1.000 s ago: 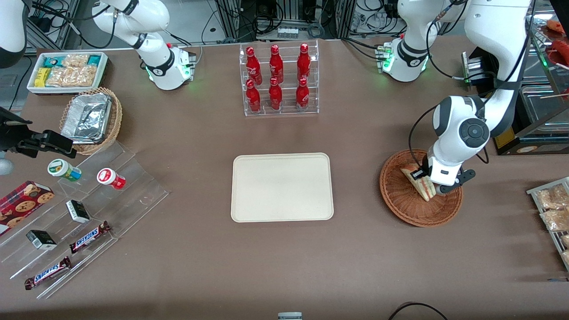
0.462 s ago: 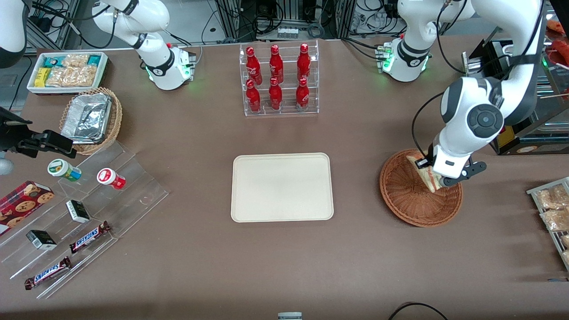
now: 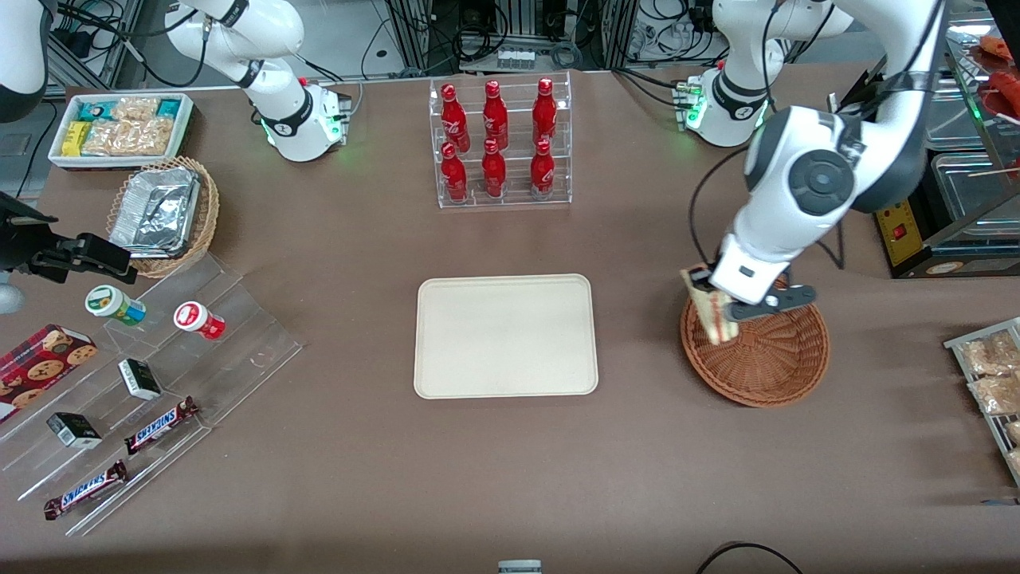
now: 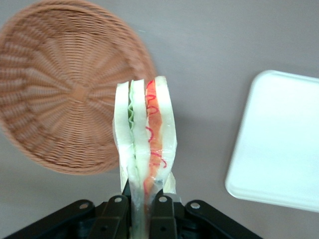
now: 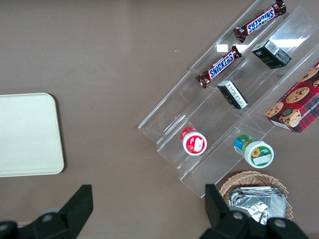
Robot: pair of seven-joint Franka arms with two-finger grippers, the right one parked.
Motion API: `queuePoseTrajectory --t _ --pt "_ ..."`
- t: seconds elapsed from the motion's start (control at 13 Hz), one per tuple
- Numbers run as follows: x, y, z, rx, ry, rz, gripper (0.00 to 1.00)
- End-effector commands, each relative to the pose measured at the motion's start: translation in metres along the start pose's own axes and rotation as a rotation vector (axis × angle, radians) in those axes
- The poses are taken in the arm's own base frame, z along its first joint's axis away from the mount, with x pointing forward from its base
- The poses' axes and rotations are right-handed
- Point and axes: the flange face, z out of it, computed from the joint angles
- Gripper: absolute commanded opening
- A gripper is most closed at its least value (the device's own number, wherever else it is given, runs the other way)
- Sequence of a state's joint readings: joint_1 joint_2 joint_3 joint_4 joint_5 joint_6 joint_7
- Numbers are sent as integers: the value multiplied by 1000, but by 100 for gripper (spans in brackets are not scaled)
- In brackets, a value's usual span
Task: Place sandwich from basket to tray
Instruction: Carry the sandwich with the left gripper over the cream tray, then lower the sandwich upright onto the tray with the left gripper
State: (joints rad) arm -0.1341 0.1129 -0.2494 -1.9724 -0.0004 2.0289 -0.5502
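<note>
Overhead, the gripper (image 3: 721, 309) clamps the sandwich (image 3: 712, 315) above the basket (image 3: 765, 359) rim nearest the tray (image 3: 505, 335); bare tabletop (image 3: 637, 335) lies between them.

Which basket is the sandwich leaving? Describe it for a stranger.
Start at the flat cream rectangular tray mid-table. Toward the working arm's end sits the round reddish-brown wicker basket, below the gripper clamping the layered sandwich wedge. It holds no foil trays.

Front view: high, looking steeply down, whole brown table in frame. Left wrist view: close, straight down past gripper (image 4: 139, 206) onto round reddish-brown wicker basket (image 4: 55, 99) and flat cream rectangular tray (image 4: 279, 144). Right wrist view: also downward, higher up. All three share tray (image 3: 505, 335) (image 5: 27, 134).
</note>
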Motion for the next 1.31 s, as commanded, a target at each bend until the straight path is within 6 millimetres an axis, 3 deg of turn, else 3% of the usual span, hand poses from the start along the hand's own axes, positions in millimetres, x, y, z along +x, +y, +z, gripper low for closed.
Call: queuePoseTrajectory --t 0.0,0.31,0.46,0.69,0.92,1.23 --pt "0 55 3 -46 -19 93 0" --pt "-2 124 28 -165 -29 153 0" --pt "-15 161 55 -206 -13 183 0" --pt "-25 193 91 -231 -5 231 0" --pt "-22 211 116 -216 -13 257 0" --pt "-17 215 140 -194 -4 273 0"
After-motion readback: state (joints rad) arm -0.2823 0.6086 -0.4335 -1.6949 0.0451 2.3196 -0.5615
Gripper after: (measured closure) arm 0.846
